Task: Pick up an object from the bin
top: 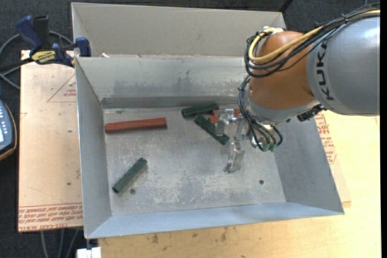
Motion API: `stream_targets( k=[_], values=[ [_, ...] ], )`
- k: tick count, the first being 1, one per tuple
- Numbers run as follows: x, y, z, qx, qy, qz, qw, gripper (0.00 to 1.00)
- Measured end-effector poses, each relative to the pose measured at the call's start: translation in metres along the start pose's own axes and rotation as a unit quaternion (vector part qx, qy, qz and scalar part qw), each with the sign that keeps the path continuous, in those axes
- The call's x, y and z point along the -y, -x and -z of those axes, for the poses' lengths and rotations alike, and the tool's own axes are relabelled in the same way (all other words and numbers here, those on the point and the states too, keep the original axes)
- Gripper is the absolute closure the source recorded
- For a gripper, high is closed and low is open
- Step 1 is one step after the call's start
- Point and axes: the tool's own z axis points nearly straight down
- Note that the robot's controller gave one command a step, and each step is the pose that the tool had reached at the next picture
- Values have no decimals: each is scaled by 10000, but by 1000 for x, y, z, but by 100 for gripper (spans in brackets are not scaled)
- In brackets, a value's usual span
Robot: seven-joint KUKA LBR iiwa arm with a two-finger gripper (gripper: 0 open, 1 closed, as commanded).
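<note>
My gripper [231, 165] hangs low over the bin floor, right of centre, its tip close to the bare metal with nothing seen in it. Just up and left of it lie two dark green bars: one [199, 110] flat along the back wall, the other [213, 129] slanting down towards the gripper, with a small red-orange bit where they meet. A red-brown bar [135, 125] rests on the left part of the floor. A dark green block [130, 175] lies tilted near the front left corner.
The arm with its orange cover and cables reaches in from the right and hides the bin's back right corner. Bare floor stretches in front of and left of the gripper.
</note>
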Motion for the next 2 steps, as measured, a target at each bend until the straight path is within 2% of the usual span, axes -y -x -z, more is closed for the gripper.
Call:
stream_targets(
  k=[1,2],
  values=[
    [62,61,22,69,-22,1106,9938,0],
    [41,76,-75,32,8,330,9995,0]
  ],
)
